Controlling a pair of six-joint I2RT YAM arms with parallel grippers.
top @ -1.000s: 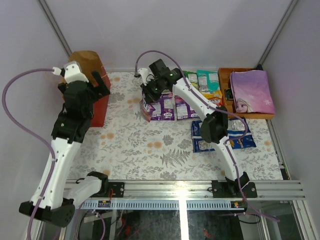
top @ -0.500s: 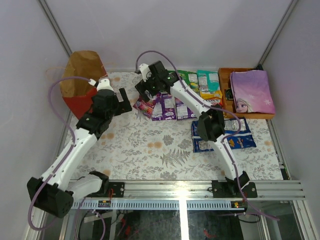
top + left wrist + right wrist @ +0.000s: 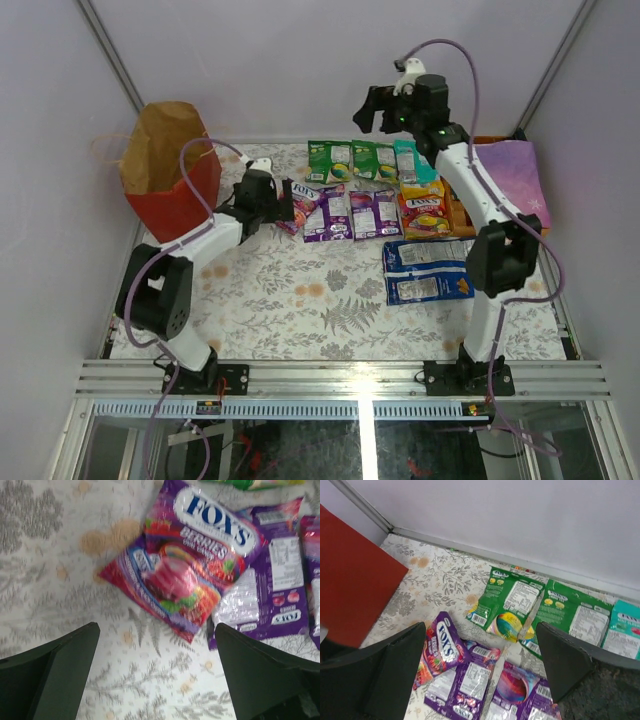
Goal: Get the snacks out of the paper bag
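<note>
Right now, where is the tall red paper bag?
In the top view, the tall red paper bag stands at the far left corner, left of the left gripper.

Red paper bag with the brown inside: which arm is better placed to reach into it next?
Probably left: the left pincer, open and empty, hangs near the red paper bag; the right pincer is up over the green foil packets, farther away.

Pale walls [image 3: 300, 60] enclose a table [image 3: 250, 325] with a grey leaf-print cloth [image 3: 340, 300]. Metal corner posts [image 3: 108, 50] rise at 11 and 1 o'clock; an aluminium rail [image 3: 330, 378] at 6.
</note>
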